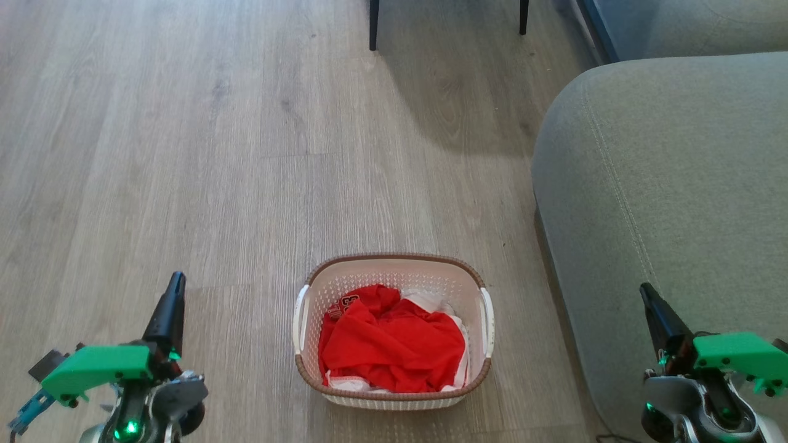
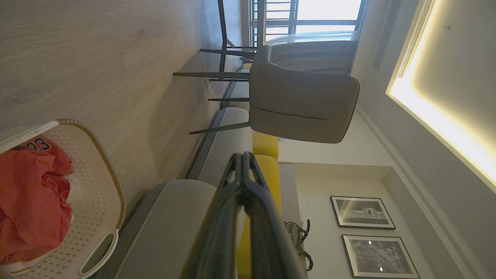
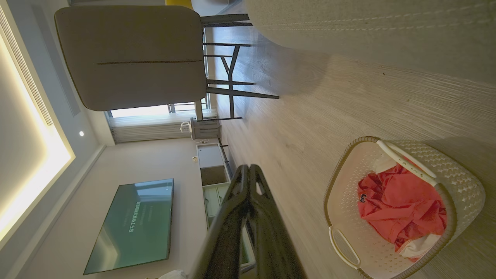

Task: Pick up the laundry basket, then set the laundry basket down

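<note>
The laundry basket [image 1: 375,278] is matt cream plastic, perforated, and its brown rim [image 1: 394,256] is moulded to look woven. The red jersey [image 1: 394,351] inside is fine mesh cloth. The floor [image 1: 246,154] is matt grey wood-grain planking. The sofa [image 1: 671,184] wears coarse grey fabric with stitched seams. The left gripper [image 2: 243,155] has glossy black fingers [image 2: 267,232].

Wood floor [image 1: 215,154] (laundry basket [image 1: 394,275], sofa [image 1: 665,184])

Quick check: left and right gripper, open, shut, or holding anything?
Left gripper: shut, empty, clear of the laundry basket.
Right gripper: shut, empty.
</note>
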